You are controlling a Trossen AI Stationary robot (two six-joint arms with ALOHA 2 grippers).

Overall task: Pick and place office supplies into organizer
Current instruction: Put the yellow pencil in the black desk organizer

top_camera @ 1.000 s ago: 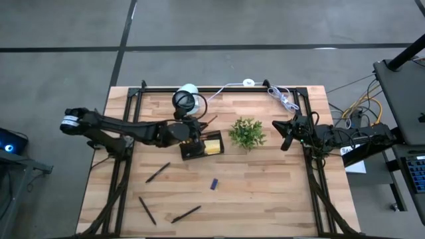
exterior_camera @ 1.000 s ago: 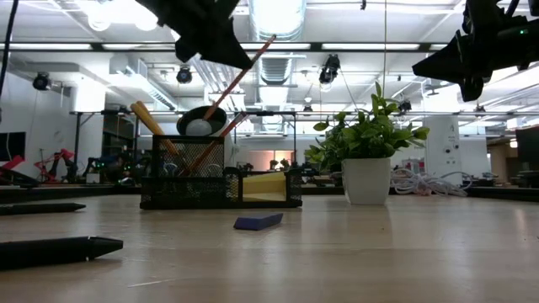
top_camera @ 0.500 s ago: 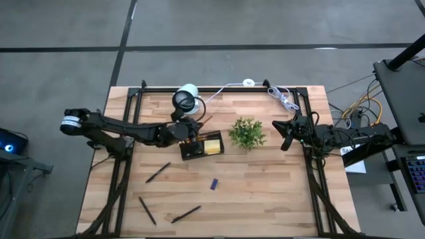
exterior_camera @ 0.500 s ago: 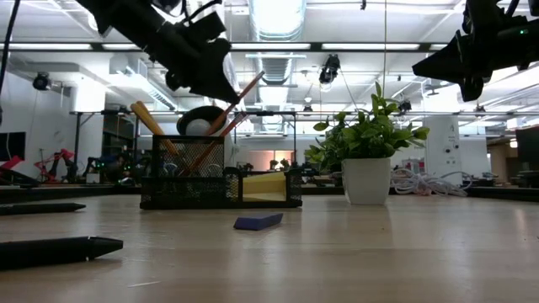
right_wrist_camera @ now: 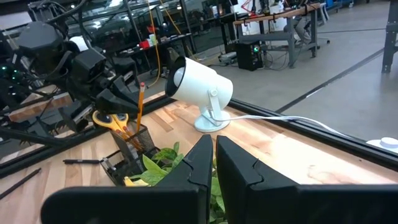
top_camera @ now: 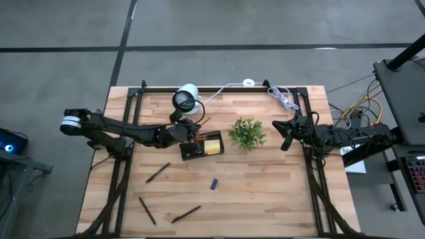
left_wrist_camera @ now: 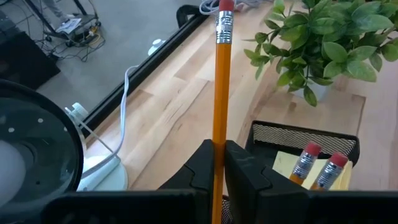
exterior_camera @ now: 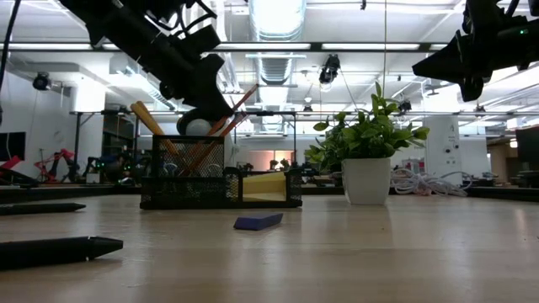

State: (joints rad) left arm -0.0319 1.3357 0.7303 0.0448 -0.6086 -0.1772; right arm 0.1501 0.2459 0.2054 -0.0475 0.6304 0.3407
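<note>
My left gripper (top_camera: pixel 186 130) is shut on an orange pencil (left_wrist_camera: pixel 221 81) just above the black mesh organizer (top_camera: pixel 202 147). The pencil's eraser end (exterior_camera: pixel 253 87) points up and toward the plant. The organizer holds two more pencils (left_wrist_camera: pixel 320 167), yellow-handled scissors (right_wrist_camera: pixel 115 121) and a yellow sticky-note pad (top_camera: pixel 213 144). Three black pens (top_camera: pixel 157 172) (top_camera: pixel 147 210) (top_camera: pixel 186 214) and a small blue piece (top_camera: pixel 214 184) lie flat on the table nearer the front. My right gripper (top_camera: pixel 287 133) waits shut at the table's right edge. My left gripper pinches the pencil's shaft (left_wrist_camera: pixel 219 138) between its two fingers (left_wrist_camera: pixel 239 163), well below the eraser. It comes from the table's left, slanting down. The pencil is tilted and its long upper part stands out past the fingers. In the low view its lower part (exterior_camera: pixel 208 143) slants down into the organizer's tall compartment.
A white desk lamp stands just beyond the organizer, with its cable (top_camera: pixel 229 85) running along the far edge. A potted green plant (top_camera: pixel 247 133) stands right of the organizer. A white coiled cable (top_camera: pixel 281 98) lies at the far right.
My left gripper has gone down toward the organizer, still shut on the pencil. The pencil has sunk with it: its eraser end stands lower and its lower part has gone deeper into the tall compartment. The right arm kept still.
</note>
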